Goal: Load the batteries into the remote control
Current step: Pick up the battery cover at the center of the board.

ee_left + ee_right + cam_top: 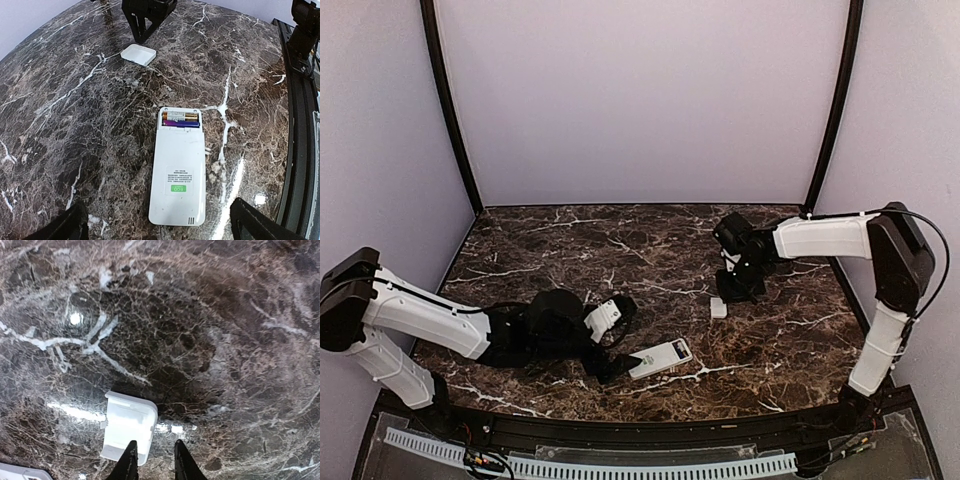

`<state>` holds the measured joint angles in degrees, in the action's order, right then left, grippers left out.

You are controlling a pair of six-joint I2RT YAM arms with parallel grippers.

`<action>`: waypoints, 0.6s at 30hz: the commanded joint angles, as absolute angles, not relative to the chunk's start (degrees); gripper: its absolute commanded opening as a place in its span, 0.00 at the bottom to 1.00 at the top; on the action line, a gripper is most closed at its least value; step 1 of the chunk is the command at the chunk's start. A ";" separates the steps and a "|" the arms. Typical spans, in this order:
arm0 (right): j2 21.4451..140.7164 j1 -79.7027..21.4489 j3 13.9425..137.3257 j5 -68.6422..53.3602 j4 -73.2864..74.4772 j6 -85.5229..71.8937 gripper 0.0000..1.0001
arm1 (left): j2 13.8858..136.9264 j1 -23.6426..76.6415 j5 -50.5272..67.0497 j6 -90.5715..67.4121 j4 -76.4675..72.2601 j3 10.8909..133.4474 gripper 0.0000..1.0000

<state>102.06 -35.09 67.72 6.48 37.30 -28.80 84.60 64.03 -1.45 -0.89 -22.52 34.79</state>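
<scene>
The remote control (179,172) lies face down on the marble, plain white back up with a green sticker. Its compartment at the far end is uncovered and holds two batteries (180,118) side by side. My left gripper (161,231) is open wide, its fingers (257,225) either side of the remote's near end without touching it. The white battery cover (129,426) lies loose on the table, inner side up. Just above it hovers my right gripper (156,463), open by a narrow gap, its left fingertip over the cover's edge and nothing gripped.
In the top view the remote (660,358) is near the front centre, the cover (718,308) farther right, under the right gripper (733,290). The left gripper (620,363) lies low by the remote. A black rail (300,150) borders the table's near edge.
</scene>
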 commanded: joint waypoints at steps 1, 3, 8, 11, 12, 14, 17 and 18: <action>105.09 -35.24 68.70 3.87 37.28 -29.06 0.21 | 82.65 64.49 -2.50 -1.37 -19.61 35.46 0.98; 105.79 -35.18 68.65 5.05 37.86 -29.53 0.19 | 82.40 64.51 -2.59 -1.25 -19.80 35.16 0.98; 106.48 -35.22 67.12 4.79 37.28 -29.80 0.16 | 82.92 64.60 -2.64 -0.86 -20.11 35.18 0.98; 107.99 -35.24 66.55 3.00 35.84 -30.10 0.13 | 83.44 64.60 -2.70 -0.65 -20.27 35.43 0.98; 108.54 -35.24 66.68 2.59 35.67 -30.14 0.11 | 83.51 64.60 -2.76 -0.51 -20.29 35.49 0.97; 109.50 -35.24 66.83 2.07 35.52 -29.94 0.06 | 83.42 64.60 -2.95 -0.45 -20.16 35.58 0.97; 109.70 -35.24 66.82 1.37 35.21 -29.48 0.00 | 82.57 64.60 -3.22 -0.52 -19.80 35.47 0.97; 109.32 -35.24 66.83 1.30 35.21 -29.38 0.00 | 82.38 64.60 -3.23 -0.52 -19.79 35.32 0.97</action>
<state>106.80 -35.09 67.70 2.98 35.16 -29.52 84.09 64.29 -2.63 -0.82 -20.99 34.79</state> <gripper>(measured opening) 0.008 0.975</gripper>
